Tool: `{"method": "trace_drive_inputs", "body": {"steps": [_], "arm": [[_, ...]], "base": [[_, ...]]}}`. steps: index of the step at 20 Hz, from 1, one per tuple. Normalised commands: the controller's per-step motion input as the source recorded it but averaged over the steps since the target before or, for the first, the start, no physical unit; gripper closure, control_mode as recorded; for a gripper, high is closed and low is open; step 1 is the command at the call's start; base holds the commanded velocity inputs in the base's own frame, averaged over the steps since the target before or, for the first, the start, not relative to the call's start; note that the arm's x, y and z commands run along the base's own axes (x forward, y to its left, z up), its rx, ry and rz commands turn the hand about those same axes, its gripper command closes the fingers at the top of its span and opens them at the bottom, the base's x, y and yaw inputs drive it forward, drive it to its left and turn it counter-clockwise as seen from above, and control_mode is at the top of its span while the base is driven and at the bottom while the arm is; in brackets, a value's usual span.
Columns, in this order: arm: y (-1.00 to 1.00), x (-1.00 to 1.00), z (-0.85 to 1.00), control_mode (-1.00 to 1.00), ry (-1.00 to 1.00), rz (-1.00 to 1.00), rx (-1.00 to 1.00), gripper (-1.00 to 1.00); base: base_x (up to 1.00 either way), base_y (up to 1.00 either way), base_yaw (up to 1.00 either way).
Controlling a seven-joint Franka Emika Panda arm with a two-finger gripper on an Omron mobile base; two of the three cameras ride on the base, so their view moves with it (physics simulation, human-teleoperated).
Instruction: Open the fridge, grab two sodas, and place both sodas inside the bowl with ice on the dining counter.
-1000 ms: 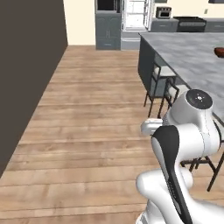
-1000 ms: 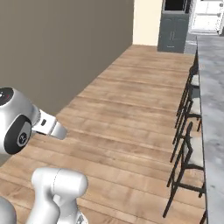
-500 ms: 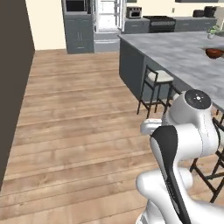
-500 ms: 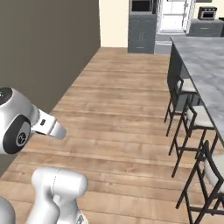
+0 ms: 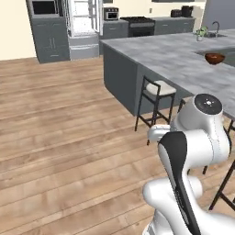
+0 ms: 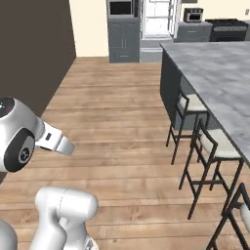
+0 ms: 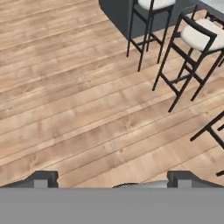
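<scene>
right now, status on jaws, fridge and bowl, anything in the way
Gripper jaws open, empty, over bare floor. Fridge far across the room, interior showing. Bowl on the counter. Stools line the counter; floor to the fridge looks clear.

Wood-plank floor (image 7: 78,100) with matt visible grain, dining counter (image 5: 183,59) of smooth grey veined marble, bowl (image 5: 214,58) dark glossy wood-like, stools (image 7: 192,39) of thin black metal with pale cushioned seats, fridge (image 5: 84,25) grey, white inside

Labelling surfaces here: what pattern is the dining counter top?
Light grey marble with darker grey veins on the dining counter, clearest in the left base view.
</scene>
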Motion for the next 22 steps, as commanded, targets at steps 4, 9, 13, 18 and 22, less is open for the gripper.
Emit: {"method": "trace_drive_inputs", "body": {"steps": [4, 9, 13, 18, 22], "arm": [[0.00, 0.00, 0.00, 1.00, 0.00, 0.00, 0.00, -1.00], [0.00, 0.00, 0.00, 1.00, 0.00, 0.00, 0.00, -1.00], [0.00, 0.00, 0.00, 1.00, 0.00, 0.00, 0.00, -1.00], [0.00, 0.00, 0.00, 1.00, 0.00, 0.00, 0.00, -1.00], [0.00, 0.00, 0.00, 1.00, 0.00, 0.00, 0.00, -1.00]], "base": [[1.00, 0.40, -0.30], [1.00, 0.36, -0.25], [1.00, 0.28, -0.15], [1.00, 0.31, -0.10], [1.00, 0.37, -0.09]]}}
